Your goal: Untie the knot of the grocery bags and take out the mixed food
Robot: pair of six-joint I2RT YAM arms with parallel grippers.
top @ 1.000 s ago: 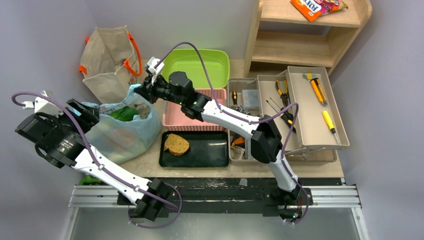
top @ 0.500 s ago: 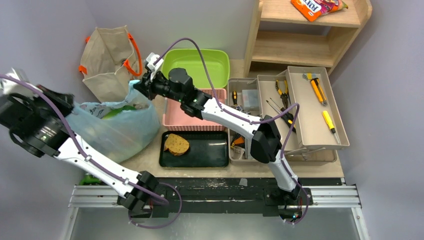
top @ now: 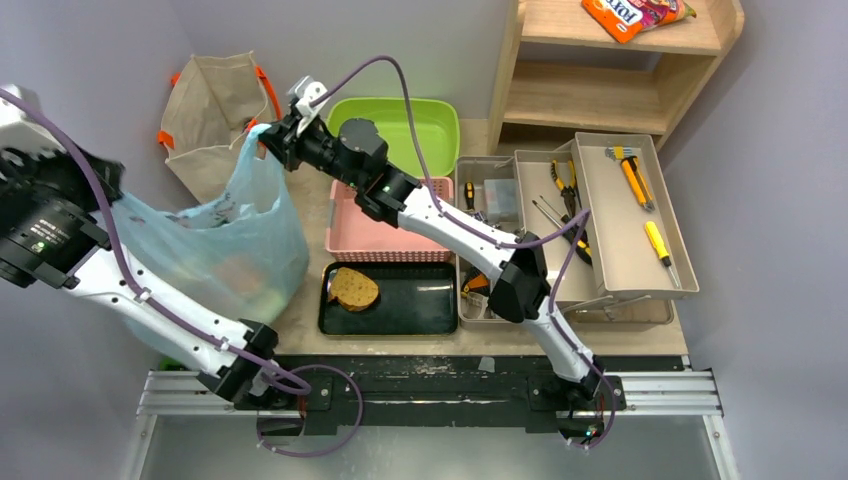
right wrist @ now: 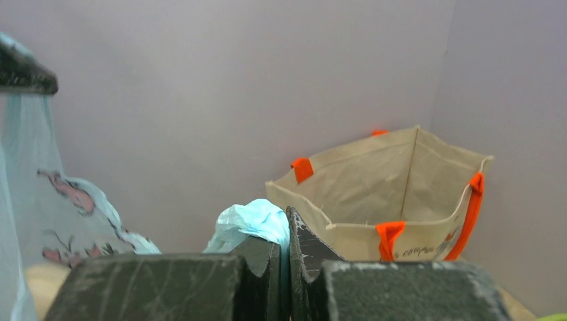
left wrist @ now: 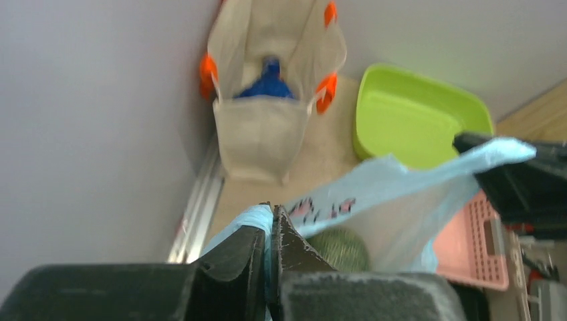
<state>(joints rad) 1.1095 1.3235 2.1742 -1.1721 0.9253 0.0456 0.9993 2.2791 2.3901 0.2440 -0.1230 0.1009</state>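
Note:
The light-blue plastic bag hangs stretched between both grippers, its mouth pulled wide. My left gripper is shut on the bag's left edge; the left wrist view shows blue film pinched in the left gripper. My right gripper is shut on the other handle, bunched between the right gripper's jaws. A round green melon shows through the plastic. The knot is out of view. The beige canvas tote stands open behind, with something blue inside.
A pink basket and a green tub sit right of the bag. A black tray holds a brown bread slice. An open toolbox and a wooden shelf stand at the right.
My left gripper shut on the bag's left edge and pulled up and to the left. The right gripper rose with its handle. The bag went from slumped to stretched taut.

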